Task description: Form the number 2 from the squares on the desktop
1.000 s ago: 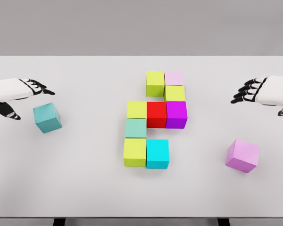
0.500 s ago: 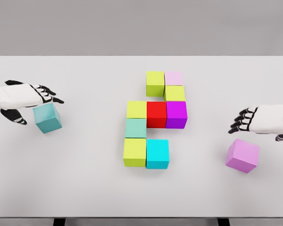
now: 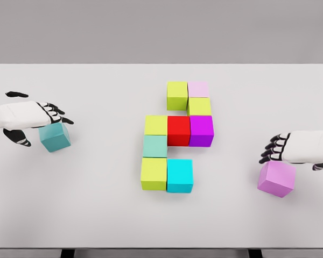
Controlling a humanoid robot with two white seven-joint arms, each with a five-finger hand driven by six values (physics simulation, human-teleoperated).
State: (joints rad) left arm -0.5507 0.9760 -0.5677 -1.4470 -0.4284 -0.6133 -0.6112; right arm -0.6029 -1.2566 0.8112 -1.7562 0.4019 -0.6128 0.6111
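A cluster of cubes sits mid-table: a yellow-green cube (image 3: 177, 95) and a pale pink cube (image 3: 198, 88) on top, another yellow-green cube (image 3: 199, 106), then a yellow cube (image 3: 156, 125), a red cube (image 3: 178, 130) and a magenta cube (image 3: 201, 130), a mint cube (image 3: 155, 145), a lime cube (image 3: 154, 173) and a cyan cube (image 3: 180, 175). A loose teal cube (image 3: 56, 137) lies at the left, with my left hand (image 3: 40, 122) over its top, fingers spread. A loose violet-pink cube (image 3: 277, 178) lies at the right, my right hand (image 3: 293, 153) hovering just above it, fingers relaxed.
The white table (image 3: 97, 215) runs to a front edge near the bottom of the view. Two dark table legs (image 3: 67, 252) show below that edge.
Both hands have come down and inward: the left one onto the teal cube, the right one down to the violet-pink cube. No cube has moved.
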